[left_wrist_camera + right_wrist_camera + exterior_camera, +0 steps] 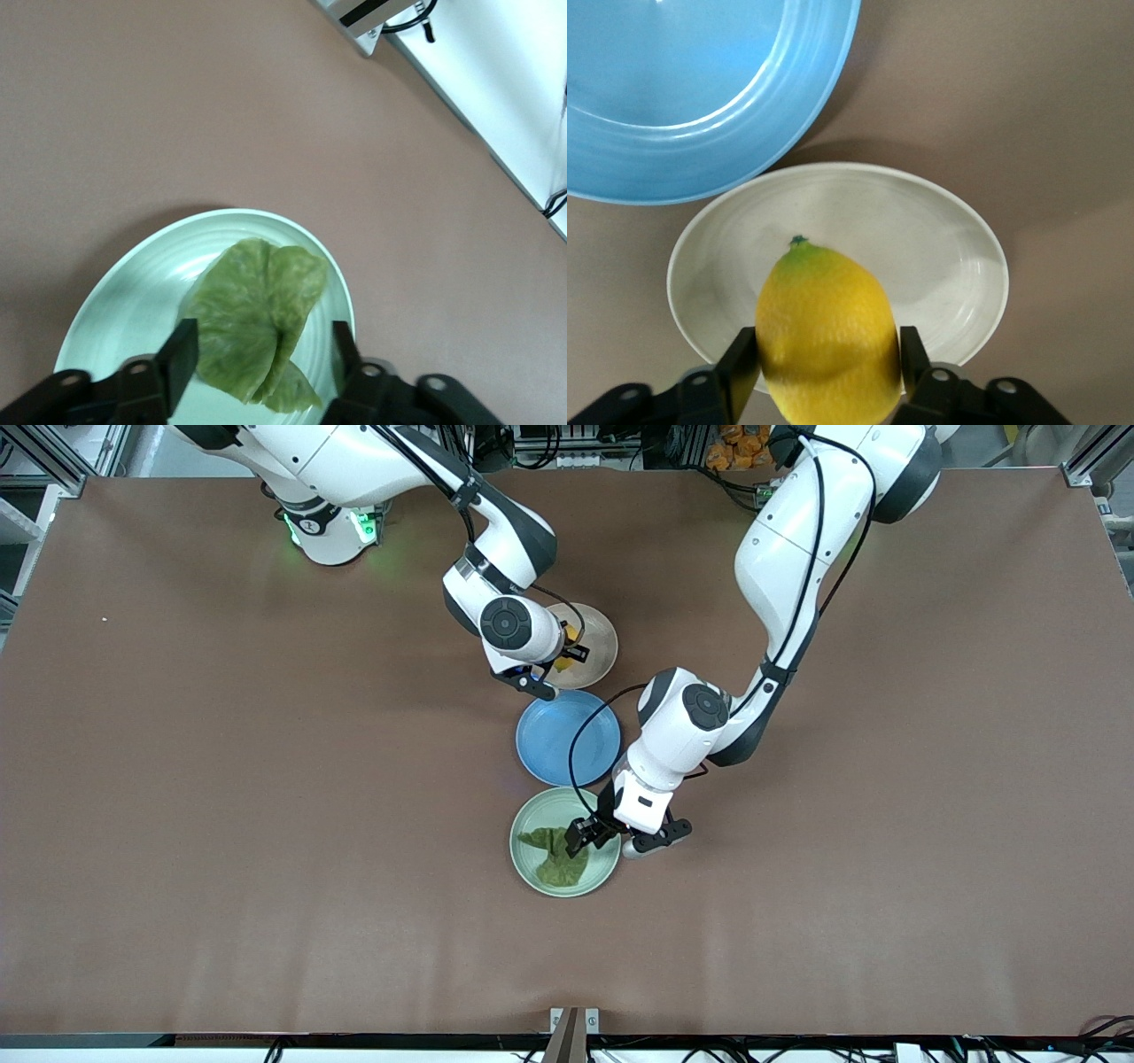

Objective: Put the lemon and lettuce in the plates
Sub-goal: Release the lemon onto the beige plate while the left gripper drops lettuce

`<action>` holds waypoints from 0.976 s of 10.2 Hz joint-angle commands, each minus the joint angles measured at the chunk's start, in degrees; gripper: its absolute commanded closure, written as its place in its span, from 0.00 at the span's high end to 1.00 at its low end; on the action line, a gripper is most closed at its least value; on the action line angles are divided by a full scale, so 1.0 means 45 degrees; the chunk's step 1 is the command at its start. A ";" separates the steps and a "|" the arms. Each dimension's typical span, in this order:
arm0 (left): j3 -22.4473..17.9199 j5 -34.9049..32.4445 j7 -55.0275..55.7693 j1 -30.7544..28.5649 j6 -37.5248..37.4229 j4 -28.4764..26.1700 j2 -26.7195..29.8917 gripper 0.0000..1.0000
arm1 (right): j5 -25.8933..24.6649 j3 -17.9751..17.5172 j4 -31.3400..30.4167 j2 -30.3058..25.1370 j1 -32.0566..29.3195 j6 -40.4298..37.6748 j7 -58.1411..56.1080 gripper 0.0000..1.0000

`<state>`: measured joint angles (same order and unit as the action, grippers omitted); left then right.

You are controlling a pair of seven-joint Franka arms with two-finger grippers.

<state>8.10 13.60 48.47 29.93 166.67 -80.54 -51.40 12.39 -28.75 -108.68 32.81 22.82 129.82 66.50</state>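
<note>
Brown table [266, 824]: lettuce [554, 856] plated (lemon [827, 335] clawed).

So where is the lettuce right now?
The lettuce lies in the mint green plate, nearest the front camera, below the blue plate; the left gripper stands open around it.

Even, bright overhead light falls on the brown desk [266, 824], leaving soft shadows under the arms. The lemon [828, 332] and lettuce [252, 323] look slightly soft up close; the blue plate [700, 88] shows mild glare.

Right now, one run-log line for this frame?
left claw: open over lettuce in mint plate | right claw: around lemon over beige plate | blue plate: bare
</note>
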 commanded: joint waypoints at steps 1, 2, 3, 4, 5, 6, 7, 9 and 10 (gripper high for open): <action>-0.0860 0.0065 0.0304 0.0127 -0.1402 -0.0248 0.1222 1.00 | 0.0059 0.0237 0.0049 0.0013 0.0280 0.0156 0.0397 1.00; -0.1656 -0.0438 0.0245 0.0184 -0.2651 -0.0170 0.1729 1.00 | 0.0040 0.0256 0.0087 -0.0006 0.0300 0.0156 0.0397 1.00; -0.1935 -0.1546 0.0148 0.0088 -0.3611 -0.0208 0.2237 1.00 | 0.0059 0.0256 0.0126 -0.0007 0.0223 0.0137 0.0378 1.00; -0.1957 -0.2562 0.0012 -0.0300 -0.4568 -0.0208 0.2629 1.00 | 0.0040 0.0256 0.0204 -0.0103 0.0106 0.0020 0.0300 1.00; -0.1957 -0.3365 -0.0241 -0.0652 -0.5641 -0.0247 0.3097 1.00 | 0.0040 0.0237 0.0340 -0.0278 -0.0243 -0.0135 0.0068 1.00; -0.1976 -0.3779 -0.0263 -0.0791 -0.6696 -0.0286 0.3604 1.00 | -0.0096 0.0256 0.0535 -0.0396 -0.0556 -0.0195 -0.0476 1.00; -0.1977 -0.3977 -0.0785 -0.1314 -0.7906 -0.0267 0.4228 1.00 | -0.0136 0.0237 0.0769 -0.0436 -0.1101 -0.0273 -0.1100 1.00; -0.1957 -0.3979 -0.4036 -0.2193 -1.0056 -0.0267 0.5342 1.00 | -0.0136 0.0217 0.1063 -0.0747 -0.2311 -0.1031 -0.2934 1.00; -0.1938 -0.3959 -0.5038 -0.2565 -1.0994 -0.0228 0.5850 1.00 | -0.0136 0.0217 0.1277 -0.0942 -0.2955 -0.1693 -0.3755 1.00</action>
<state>-1.03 -3.14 32.10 20.54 122.11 -79.56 -29.71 12.11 -27.11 -103.53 30.73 13.40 125.95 54.12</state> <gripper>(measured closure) 0.000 0.000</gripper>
